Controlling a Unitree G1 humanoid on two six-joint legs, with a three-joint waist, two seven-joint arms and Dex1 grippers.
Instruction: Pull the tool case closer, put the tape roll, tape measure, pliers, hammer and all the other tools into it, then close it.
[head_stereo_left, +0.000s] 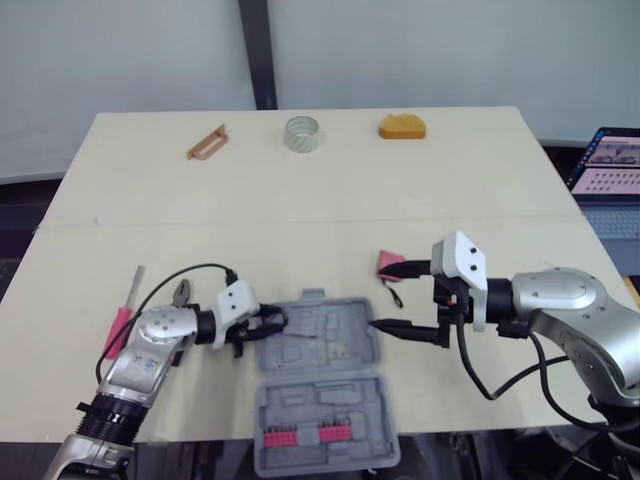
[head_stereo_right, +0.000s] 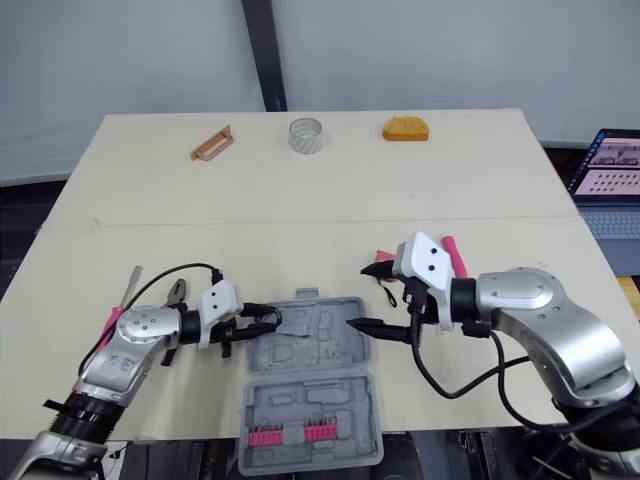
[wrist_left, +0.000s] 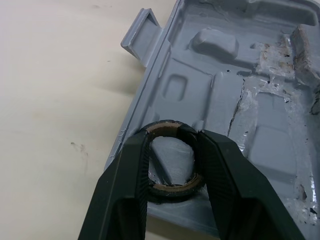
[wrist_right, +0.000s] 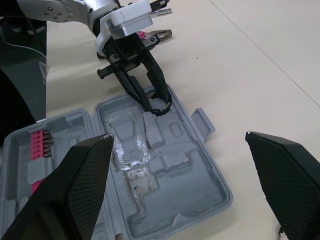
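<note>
The grey tool case (head_stereo_left: 330, 345) lies open at the near table edge, its lid (head_stereo_left: 325, 425) holding a red bit strip. My left gripper (head_stereo_left: 268, 324) is shut on a small black tape roll (wrist_left: 172, 160), held low over the case's left edge. In the right wrist view the same roll (wrist_right: 161, 106) hangs above the moulded tray. My right gripper (head_stereo_left: 395, 296) stands open just right of the case. A pink tool (head_stereo_left: 388, 262) lies partly hidden behind its upper finger. Pliers (head_stereo_left: 182, 292) and a pink-handled screwdriver (head_stereo_left: 125, 315) lie by my left arm.
Along the far edge sit a brown-orange tool (head_stereo_left: 207, 142), a clear tape roll (head_stereo_left: 302, 133) and an orange object (head_stereo_left: 402, 126). A laptop (head_stereo_left: 610, 165) stands beyond the table's right side.
</note>
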